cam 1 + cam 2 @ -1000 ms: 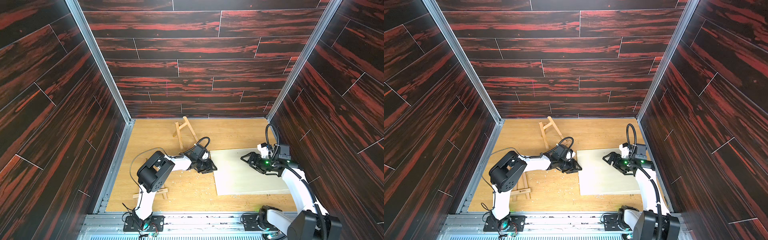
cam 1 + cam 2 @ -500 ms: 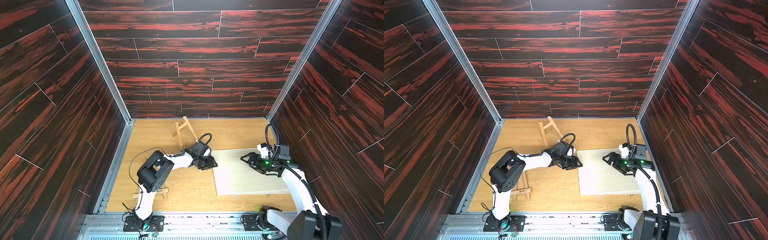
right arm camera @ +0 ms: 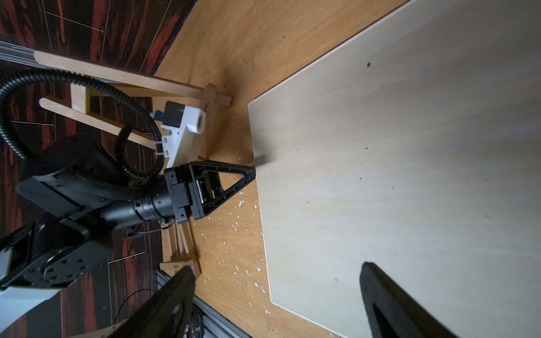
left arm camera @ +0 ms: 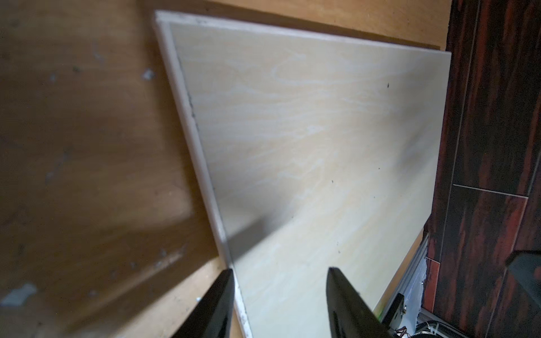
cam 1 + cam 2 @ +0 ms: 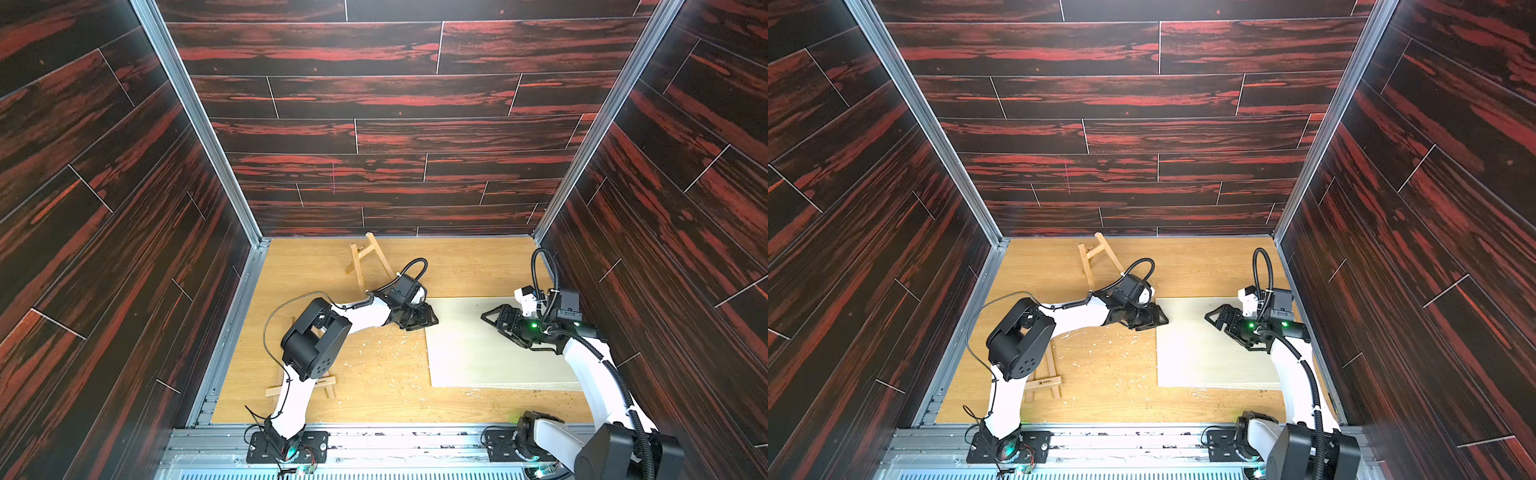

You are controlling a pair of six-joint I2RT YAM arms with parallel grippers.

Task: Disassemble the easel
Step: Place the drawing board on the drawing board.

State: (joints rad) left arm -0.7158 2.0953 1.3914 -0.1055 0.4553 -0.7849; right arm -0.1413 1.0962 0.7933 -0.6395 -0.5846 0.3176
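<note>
Plywood, pale and faintly grained, made up the thin rectangular board (image 5: 490,345) that lay flat on the right half of the oak-toned tabletop (image 5: 374,399). Small white flecks (image 5: 386,340) were scattered over the tabletop just left of the board. Glossy planks streaked dark red and black formed the walls (image 5: 374,104).

The easel was in two light-wood pieces, well apart. An A-shaped frame (image 5: 365,262) of slim square slats with one crossbar sat at the far back, left of centre, close to the left arm's wrist. A second slatted piece (image 5: 1044,380), its crossbar printed with small dark lettering, lay near the front left, partly hidden under the left arm.

The left gripper (image 4: 281,270), black with tapered fingers, had its jaws parted and nothing between them. One finger stood at the board's left edge and the other over its surface. The right gripper (image 3: 276,267) hung over the board's far right part, jaws spread wide and empty.
</note>
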